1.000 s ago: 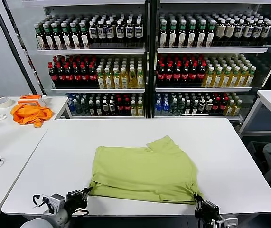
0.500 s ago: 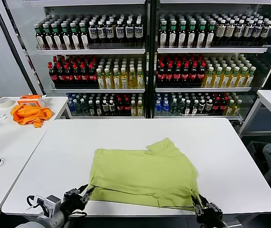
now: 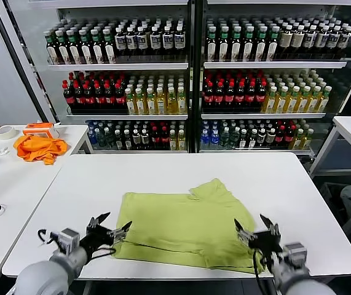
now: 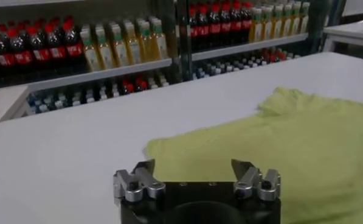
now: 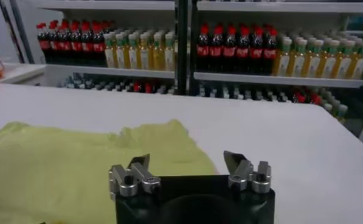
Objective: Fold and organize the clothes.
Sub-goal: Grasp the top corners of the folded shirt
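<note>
A light yellow-green T-shirt (image 3: 187,228) lies flat on the big white table (image 3: 286,184), toward the near edge. It is folded over, and one sleeve sticks out at about 1 o'clock from its middle. The shirt also shows in the left wrist view (image 4: 278,140) and in the right wrist view (image 5: 65,164).

The left gripper (image 3: 109,228) hangs at about 9 o'clock from the shirt, just at its near left corner. Its two fingers are spread wide apart and nothing is between them. In the left wrist view the left gripper (image 4: 196,173) shows the gap plainly, with only table and shirt past it.

The right gripper (image 3: 257,230) is at about 3 o'clock from the shirt, over its near right corner. Its fingers are wide apart too and hold nothing. The right wrist view shows the right gripper (image 5: 189,167) the same way.

At 10 o'clock, well apart from the shirt, an orange cloth (image 3: 38,147) sits in a heap on a side table (image 3: 3,184). Behind the tables, at 12 o'clock, stand shelves of bottles (image 3: 187,80).
</note>
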Controlling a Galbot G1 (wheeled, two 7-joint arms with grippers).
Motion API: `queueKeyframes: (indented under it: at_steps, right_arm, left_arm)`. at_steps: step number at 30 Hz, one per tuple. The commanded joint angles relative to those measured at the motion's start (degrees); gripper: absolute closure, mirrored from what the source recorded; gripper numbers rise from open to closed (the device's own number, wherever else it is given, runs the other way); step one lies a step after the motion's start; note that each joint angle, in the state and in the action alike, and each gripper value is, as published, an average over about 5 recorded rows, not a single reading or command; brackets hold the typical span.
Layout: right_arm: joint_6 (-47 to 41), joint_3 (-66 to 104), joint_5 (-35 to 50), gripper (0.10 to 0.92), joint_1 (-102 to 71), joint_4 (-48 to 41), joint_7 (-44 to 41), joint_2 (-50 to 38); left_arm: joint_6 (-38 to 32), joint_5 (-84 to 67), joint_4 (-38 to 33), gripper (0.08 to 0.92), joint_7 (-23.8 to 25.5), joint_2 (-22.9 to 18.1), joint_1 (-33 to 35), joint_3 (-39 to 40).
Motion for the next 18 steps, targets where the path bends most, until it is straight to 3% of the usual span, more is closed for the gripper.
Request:
queueKeyframes:
  at_steps: [1, 10, 18]
  right_arm:
    - [-1.36, -10.08, 2.74, 0.203, 25.99, -21.32, 0.96, 4.34]
    - [-0.04, -14.53, 0.82, 0.203, 34.03, -38.22, 2.88, 11.85]
    - [2.12, -15.07, -1.59, 0.203, 34.30, -43.77, 2.72, 14.24]
  left_arm:
    - [-2.00, -1.43, 22.41, 0.181, 1.26, -3.05, -24.86, 13.62]
    - [-4.51, -1.29, 33.02, 0.177, 5.59, -4.55, -30.32, 17.11]
    - [-5.49, -0.75, 35.33, 0.177, 8.44, -4.50, -29.77, 17.22]
